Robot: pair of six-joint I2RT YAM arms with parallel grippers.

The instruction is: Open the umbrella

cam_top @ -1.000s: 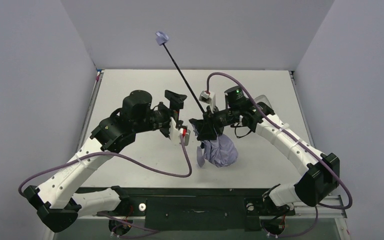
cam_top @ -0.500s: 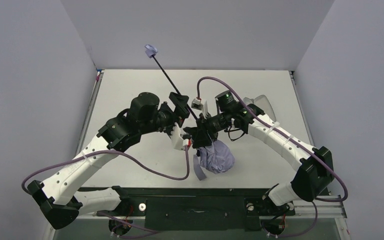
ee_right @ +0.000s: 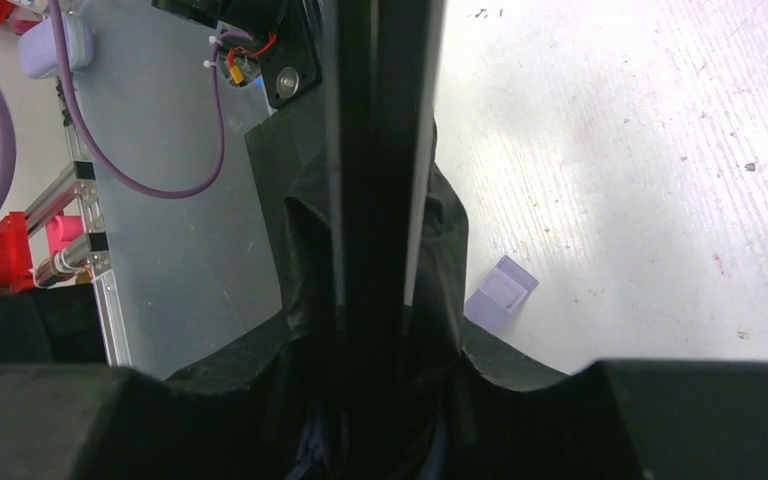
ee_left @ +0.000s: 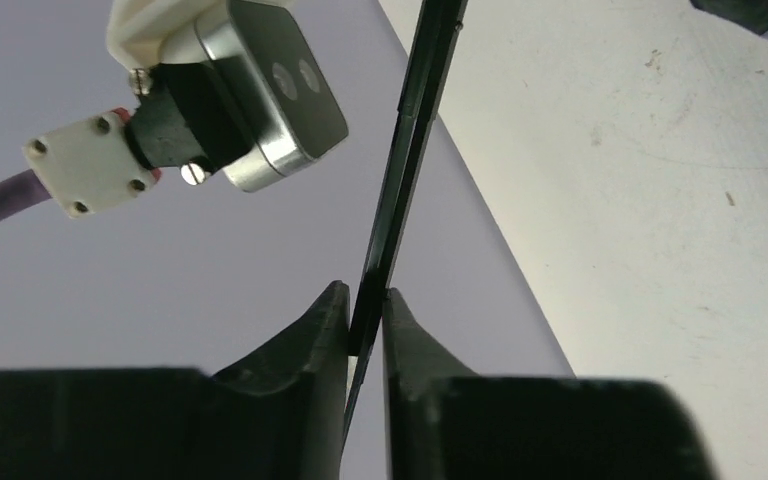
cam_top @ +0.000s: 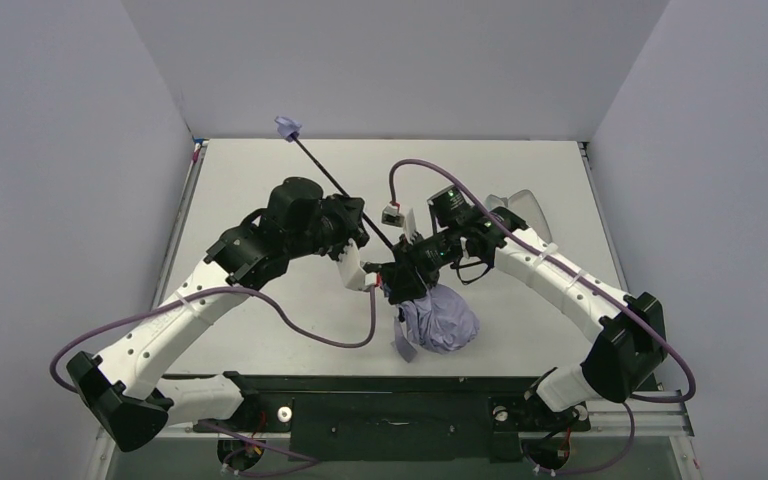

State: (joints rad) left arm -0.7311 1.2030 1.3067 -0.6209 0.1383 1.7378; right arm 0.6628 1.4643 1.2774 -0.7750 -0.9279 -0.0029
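One umbrella (cam_top: 438, 312), two grips

It is held slanted above the surface (cam_top: 520, 170), with its bundled canopy (cam_top: 452, 328) lowest. Left hand (ee_left: 365, 318) pinches the thin shaft (ee_left: 400, 190) midway. Right hand (ee_right: 380, 345) clamps just above the canopy, fingertips lost in black fabric. Only the overhead view shows the knob (cam_top: 287, 126); both wrist views cut the shaft off.

Robot lab test cell. Plain grey walls (cam_top: 380, 60) on 3 sides, white table (cam_top: 260, 170), L arm (cam_top: 180, 320) + R arm (cam_top: 560, 285) bolted to black base plate (cam_top: 400, 415), loose purple cables (cam_top: 330, 343), alu-profile frame (ee_right: 90, 250).
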